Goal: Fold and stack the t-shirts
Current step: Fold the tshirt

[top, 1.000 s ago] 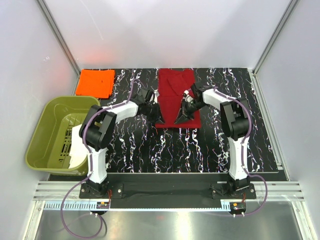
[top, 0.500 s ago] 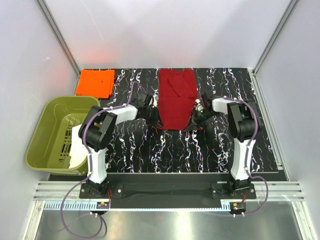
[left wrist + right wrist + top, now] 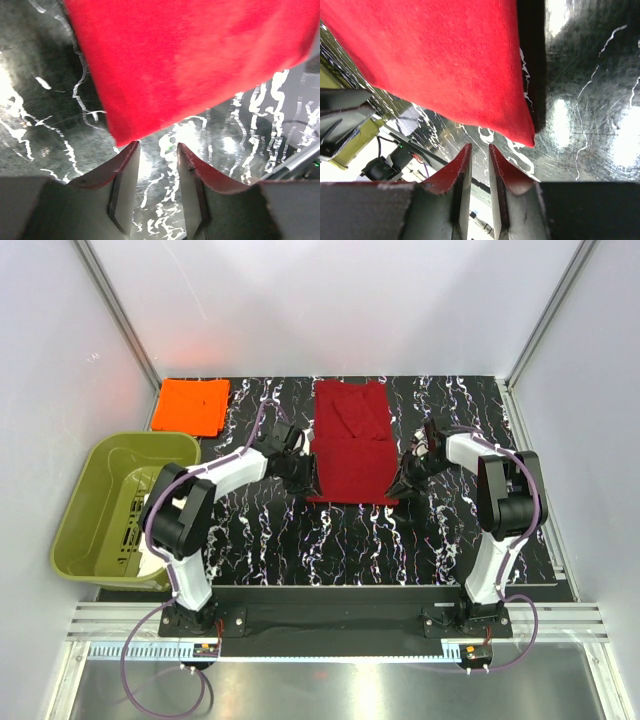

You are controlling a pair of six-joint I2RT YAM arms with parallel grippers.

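The dark crimson t-shirt (image 3: pixel 350 440) lies flat as a long narrow folded rectangle in the middle of the black marbled table (image 3: pixel 330 540). My left gripper (image 3: pixel 303 472) is low at its near left corner, open and empty. In the left wrist view the gripper (image 3: pixel 157 150) sits just off the red cloth's (image 3: pixel 190 60) corner. My right gripper (image 3: pixel 407 476) is at the near right corner, its jaws a narrow gap apart and empty. In the right wrist view the gripper (image 3: pixel 480 148) is just clear of the cloth's (image 3: pixel 445 60) corner. The orange t-shirt (image 3: pixel 190 405) lies folded at the far left.
An olive-green plastic tub (image 3: pixel 85 510) stands off the table's left edge. White walls enclose the table on three sides.
My right gripper has moved right, off the red shirt, to beside its near right corner. The shirt's near end is now flat. My left gripper has shifted slightly at the left edge.
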